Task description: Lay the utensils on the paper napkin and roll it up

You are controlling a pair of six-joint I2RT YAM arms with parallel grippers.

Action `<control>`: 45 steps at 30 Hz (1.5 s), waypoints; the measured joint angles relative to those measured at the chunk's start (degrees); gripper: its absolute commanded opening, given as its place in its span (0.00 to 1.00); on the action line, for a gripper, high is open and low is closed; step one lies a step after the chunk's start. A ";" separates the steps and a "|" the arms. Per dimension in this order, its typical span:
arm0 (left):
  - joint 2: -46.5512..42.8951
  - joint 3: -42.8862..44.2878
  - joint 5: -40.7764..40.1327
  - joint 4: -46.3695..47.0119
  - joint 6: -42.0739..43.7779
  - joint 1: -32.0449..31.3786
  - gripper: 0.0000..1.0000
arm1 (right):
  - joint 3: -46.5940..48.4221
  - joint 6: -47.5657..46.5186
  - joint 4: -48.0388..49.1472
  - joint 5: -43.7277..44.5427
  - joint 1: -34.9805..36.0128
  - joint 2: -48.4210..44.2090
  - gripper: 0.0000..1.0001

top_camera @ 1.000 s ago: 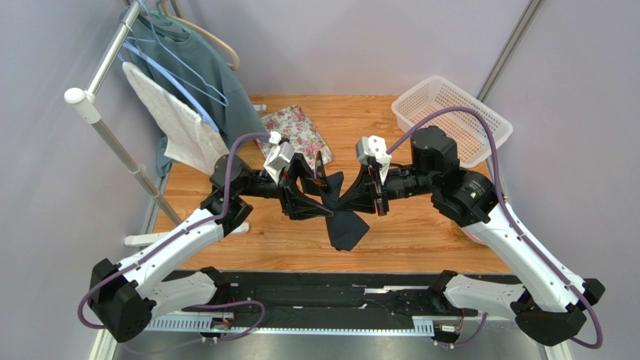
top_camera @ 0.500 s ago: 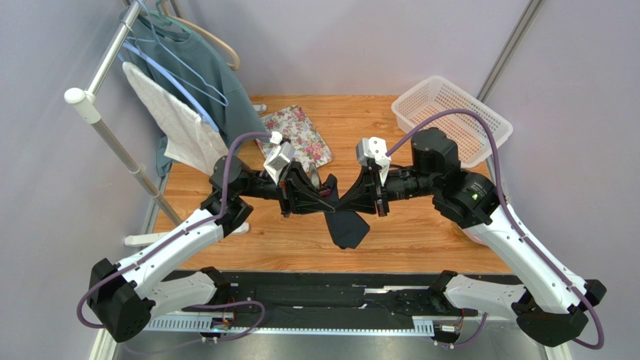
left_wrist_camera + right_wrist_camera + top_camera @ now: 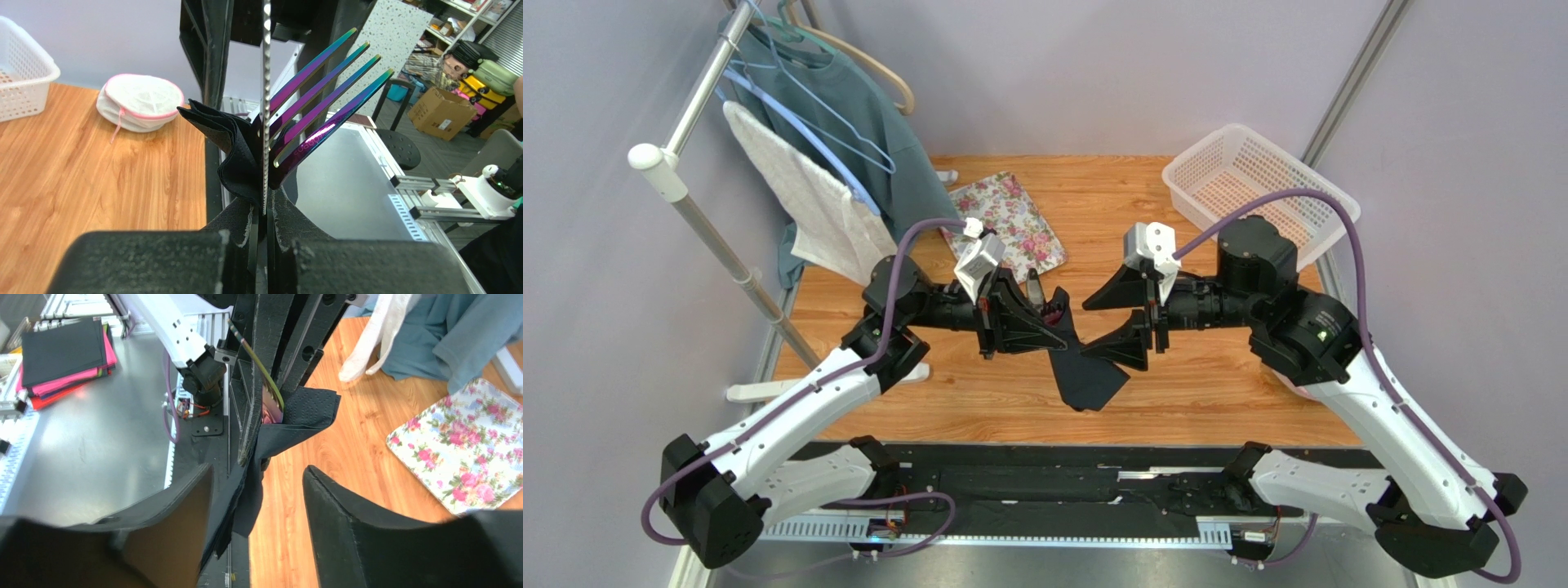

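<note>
Your left gripper (image 3: 264, 228) pinches the black napkin (image 3: 228, 149), fork (image 3: 324, 82) and knife (image 3: 266, 92) together. Beside it, your right gripper (image 3: 1116, 326) stands spread, holding nothing. Risk: the loose napkin tail unrolls, or the slim utensils slip out.

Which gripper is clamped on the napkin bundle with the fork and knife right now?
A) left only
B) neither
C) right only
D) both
A: the left gripper is shut on the black napkin together with the fork and knife, while the right gripper has its fingers standing wide apart.
</note>
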 measured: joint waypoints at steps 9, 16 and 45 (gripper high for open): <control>-0.15 2.19 -1.27 -4.28 0.81 1.62 0.00 | -2.05 0.28 -3.32 4.04 -0.02 -3.67 0.66; -0.20 3.56 -1.40 -5.09 1.07 2.73 0.00 | -6.08 -0.11 -6.62 5.77 -0.42 -4.94 0.32; 1.27 3.65 2.38 0.96 -6.58 1.97 0.00 | -10.23 -4.70 3.98 -6.71 -2.97 4.70 0.00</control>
